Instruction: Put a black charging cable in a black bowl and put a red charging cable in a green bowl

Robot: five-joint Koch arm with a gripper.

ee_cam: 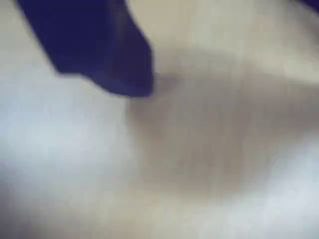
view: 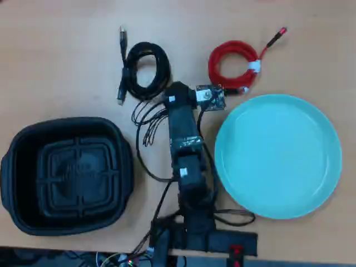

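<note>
No legible writing anywhere. Black charging cable (view: 146, 71) and red charging cable (view: 233, 65) lie coiled on the surface (view: 55, 61), outside black bowl (view: 65, 175) and green bowl (view: 278, 156). Fingers (view: 177, 92): state cannot be told; wrist view blurred.

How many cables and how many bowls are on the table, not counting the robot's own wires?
Cables: 2, the black cable and the red cable
Bowls: 2, the black bowl and the green bowl
Total: 4
</note>
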